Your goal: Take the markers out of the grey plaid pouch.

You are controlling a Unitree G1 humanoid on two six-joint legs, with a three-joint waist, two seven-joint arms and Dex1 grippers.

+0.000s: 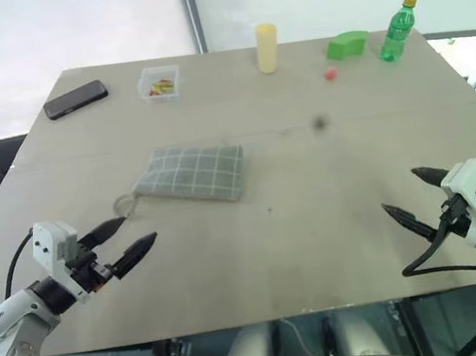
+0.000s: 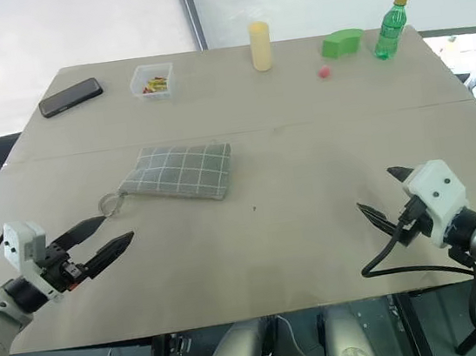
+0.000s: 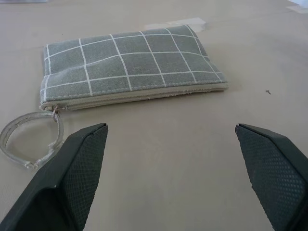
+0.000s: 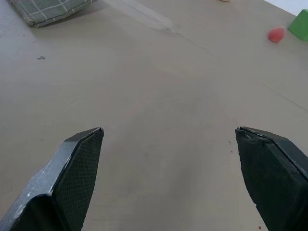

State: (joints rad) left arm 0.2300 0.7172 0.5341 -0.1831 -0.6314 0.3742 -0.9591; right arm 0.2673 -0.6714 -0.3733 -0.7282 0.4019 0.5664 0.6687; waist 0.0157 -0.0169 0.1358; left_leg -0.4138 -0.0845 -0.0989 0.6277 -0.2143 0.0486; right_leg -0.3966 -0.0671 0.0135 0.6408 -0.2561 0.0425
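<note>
Your flat grey plaid fabric pouch [image 1: 192, 174] lies zipped, left of the beige table's [image 1: 314, 221] middle. Left gripper [image 1: 126, 237] and right gripper [image 1: 415, 196] hover near the front edge, fingers spread wide, empty.

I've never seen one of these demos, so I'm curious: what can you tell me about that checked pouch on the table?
The pouch is a flat, soft rectangle of grey-green fabric with thin white grid lines. A pale zip edge runs along one long side and looks closed, and a clear ring hangs from its end. It lies flat on the table, left of centre, slightly askew. Nothing else touches it; the open left gripper hovers just short of the ring.
</note>
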